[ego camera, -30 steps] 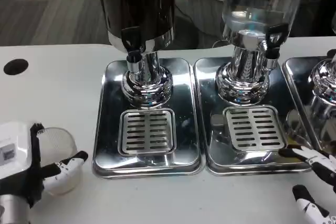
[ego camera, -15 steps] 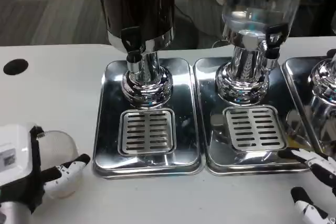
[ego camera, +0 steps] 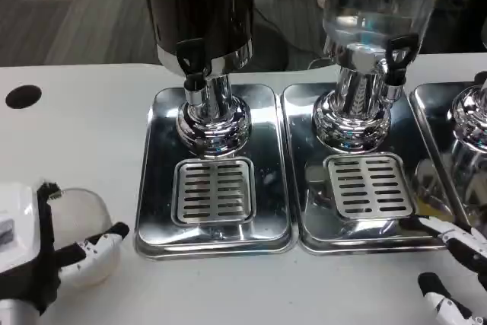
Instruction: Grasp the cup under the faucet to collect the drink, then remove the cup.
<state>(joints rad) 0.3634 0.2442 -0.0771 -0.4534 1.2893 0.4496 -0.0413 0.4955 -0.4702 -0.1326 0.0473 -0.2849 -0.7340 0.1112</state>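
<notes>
At lower left, my left hand grips the translucent cup, poised beside the dark dispenser's drip tray before its faucet; my right hand waits spread.

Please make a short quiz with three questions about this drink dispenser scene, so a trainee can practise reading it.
1. True or false: the cup stands on the left drip grate.
2. Which robot hand holds the cup? A. left robot hand B. right robot hand
3. Fill in: the dispenser above the second grate has a ____ tank.

Key: 1. False; it is in the left robot hand, left of the tray. 2. A. 3. Clear.
</notes>
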